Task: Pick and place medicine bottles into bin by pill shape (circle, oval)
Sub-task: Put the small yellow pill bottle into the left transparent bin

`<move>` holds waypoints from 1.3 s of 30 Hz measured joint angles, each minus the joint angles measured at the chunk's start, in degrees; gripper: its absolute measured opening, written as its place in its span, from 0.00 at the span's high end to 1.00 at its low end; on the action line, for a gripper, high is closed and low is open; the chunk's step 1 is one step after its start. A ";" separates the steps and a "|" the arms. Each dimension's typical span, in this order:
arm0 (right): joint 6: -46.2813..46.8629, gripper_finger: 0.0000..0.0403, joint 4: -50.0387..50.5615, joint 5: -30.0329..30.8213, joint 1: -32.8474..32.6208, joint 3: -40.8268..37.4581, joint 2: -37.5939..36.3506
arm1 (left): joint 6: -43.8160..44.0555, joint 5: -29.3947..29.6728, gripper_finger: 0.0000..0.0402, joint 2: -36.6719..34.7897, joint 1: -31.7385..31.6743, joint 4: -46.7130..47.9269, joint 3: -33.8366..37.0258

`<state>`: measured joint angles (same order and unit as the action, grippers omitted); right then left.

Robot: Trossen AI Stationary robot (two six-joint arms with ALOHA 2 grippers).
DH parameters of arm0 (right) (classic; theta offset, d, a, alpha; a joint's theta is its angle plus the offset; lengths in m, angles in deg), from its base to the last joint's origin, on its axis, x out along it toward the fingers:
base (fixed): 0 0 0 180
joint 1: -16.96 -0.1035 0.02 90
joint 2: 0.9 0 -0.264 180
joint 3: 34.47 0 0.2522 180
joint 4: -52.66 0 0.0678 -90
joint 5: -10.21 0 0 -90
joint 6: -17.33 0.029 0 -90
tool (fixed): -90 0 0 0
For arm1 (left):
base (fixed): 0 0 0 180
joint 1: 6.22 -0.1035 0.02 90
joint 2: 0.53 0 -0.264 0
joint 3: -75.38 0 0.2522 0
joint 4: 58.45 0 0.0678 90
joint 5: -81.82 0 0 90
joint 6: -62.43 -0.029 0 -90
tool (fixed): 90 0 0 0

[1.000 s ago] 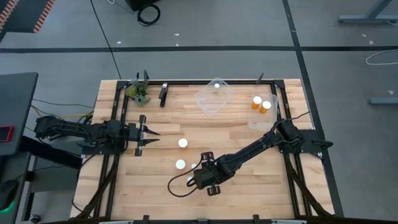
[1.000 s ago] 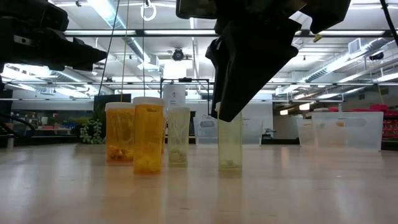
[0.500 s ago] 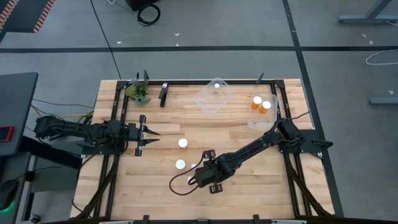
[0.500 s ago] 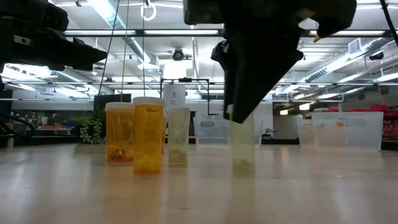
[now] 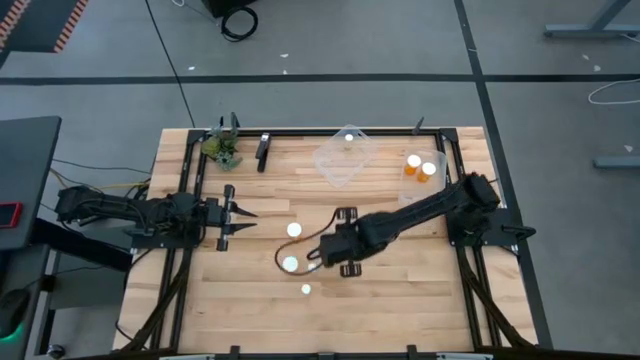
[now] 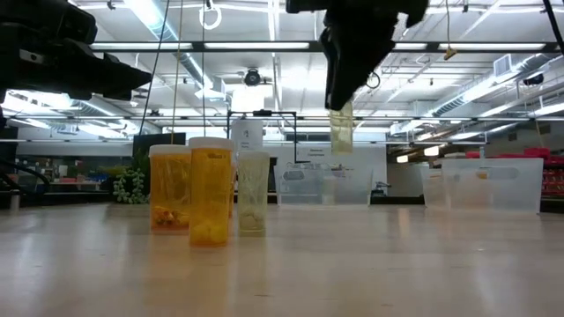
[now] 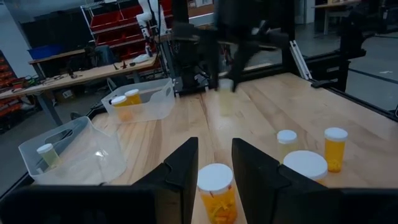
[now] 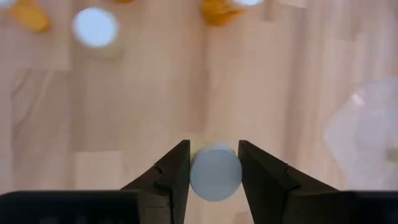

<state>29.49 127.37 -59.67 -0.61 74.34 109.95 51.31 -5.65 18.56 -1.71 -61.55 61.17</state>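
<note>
I'm holding the right gripper [image 8: 213, 171] clenched on a bottle [image 8: 215, 172], arm stretching low across mid-table; left gripper [image 5: 240, 222] is waiting, fingers parted.

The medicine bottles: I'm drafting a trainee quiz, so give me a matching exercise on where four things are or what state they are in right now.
Things:
1. pale bottle
2. small plant
3. left claw
4. two orange bottles

Places or states:
A. inside the right-hand bin
B. open, over the table's left side
C. lifted off the table, gripped in the right claw
D. at the table's far left corner

Pairs: 1-C, 2-D, 3-B, 4-A
</note>
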 joint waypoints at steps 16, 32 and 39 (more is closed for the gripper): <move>-15.35 0.66 1.00 2.40 17.66 0.00 -3.71 | 0.00 0.00 0.73 0.00 0.00 -0.02 0.00; -26.79 0.66 -3.86 -1.38 41.13 0.00 -3.71 | 0.00 -0.02 0.73 0.00 0.00 -0.02 0.00; -27.01 0.66 -6.93 -9.01 48.71 -0.37 -3.72 | 0.00 -0.02 0.73 0.00 0.00 -0.02 0.00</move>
<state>2.48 120.43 -68.67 48.10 73.97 106.23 51.31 -5.67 18.56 -1.71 -61.58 61.18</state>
